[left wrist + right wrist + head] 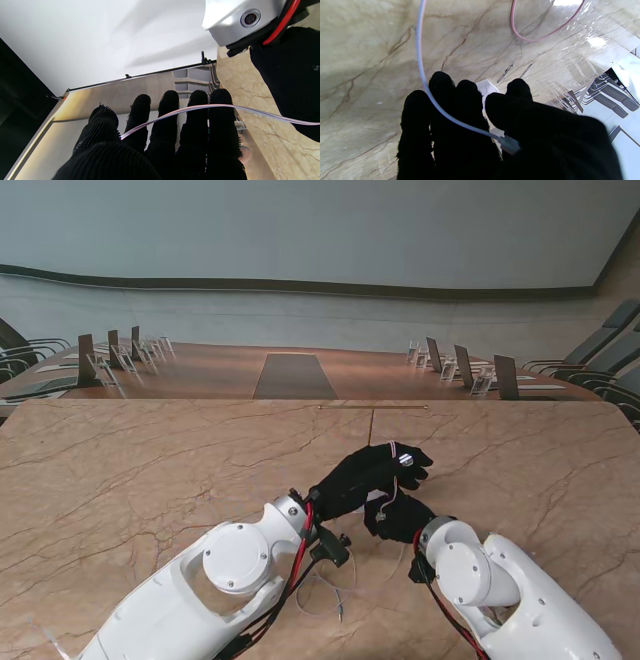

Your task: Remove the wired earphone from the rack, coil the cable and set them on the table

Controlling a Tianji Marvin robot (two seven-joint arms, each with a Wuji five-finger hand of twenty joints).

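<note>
Both black-gloved hands meet just past the middle of the marble tabletop (pixel 120 480), the left robot hand (pixel 365 472) stretched toward one o'clock and lying partly over the right robot hand (pixel 400 515), which sits just nearer to me. The earphone cable (pixel 200 107), thin and pale, runs across the left robot hand's four extended fingers (pixel 166 120) and dips in beside the thumb; the fingers are straight rather than curled, so I cannot tell whether that hand truly grips the cable or only carries it draped. In the right wrist view the cable (pixel 425 82) crosses the fingers, and its thicker end piece (pixel 509 145) is pinched between thumb and fingers, so the right robot hand is grasping the earphone cable. From the stand's view a slack loop of the cable (pixel 330 590) lies on the tabletop at about six o'clock from the hands, between the two white forearms.
</note>
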